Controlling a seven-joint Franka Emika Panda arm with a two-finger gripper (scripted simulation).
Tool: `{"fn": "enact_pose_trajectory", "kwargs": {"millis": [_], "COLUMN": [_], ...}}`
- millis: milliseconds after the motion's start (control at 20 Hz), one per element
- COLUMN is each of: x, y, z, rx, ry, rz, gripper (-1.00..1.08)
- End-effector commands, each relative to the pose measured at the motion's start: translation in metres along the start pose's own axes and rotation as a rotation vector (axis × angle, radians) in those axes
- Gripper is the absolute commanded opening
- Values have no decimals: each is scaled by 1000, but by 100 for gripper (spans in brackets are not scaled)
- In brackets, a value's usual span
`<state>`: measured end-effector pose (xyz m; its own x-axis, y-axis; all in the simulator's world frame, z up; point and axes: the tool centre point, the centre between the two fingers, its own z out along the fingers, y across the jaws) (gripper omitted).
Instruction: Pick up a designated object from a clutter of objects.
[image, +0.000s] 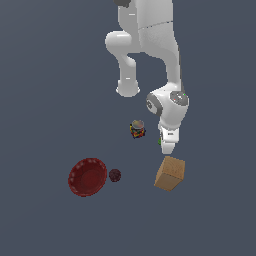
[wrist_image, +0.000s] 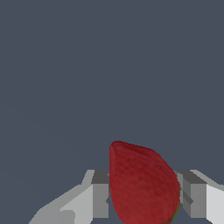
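Red and faintly pitted, the strawberry piece (wrist_image: 142, 186) fills the space between the tool's (wrist_image: 144, 199) two grey fingers (wrist_image: 99, 197) in the wrist view, and we see a pad pressed against each of its sides, so the tool is closed on it. In the exterior view we find only a sliver of green at the tool (image: 167, 146), which sits low over the dark worktop (image: 45, 90), just above the tan block (image: 170, 173). We note the small multicoloured jar (image: 137, 129) near it, towards the exterior view's left. The scalloped bowl (image: 87, 176) and the maroon ball (image: 115, 175) lie just beside each other, well apart from the tool.
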<state>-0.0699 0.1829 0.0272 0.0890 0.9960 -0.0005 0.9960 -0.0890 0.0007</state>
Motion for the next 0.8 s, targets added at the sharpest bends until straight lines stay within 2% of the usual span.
{"fn": "enact_pose_trajectory", "kwargs": {"millis": [0,400,750], "x": [0,-1,-12], "y": [0,1,13], "z": [1,-2,-24], "rx": [1,0,0], "ry": [0,0,0], "rz": [0,0,0], "gripper": [-100,-100,-100]}}
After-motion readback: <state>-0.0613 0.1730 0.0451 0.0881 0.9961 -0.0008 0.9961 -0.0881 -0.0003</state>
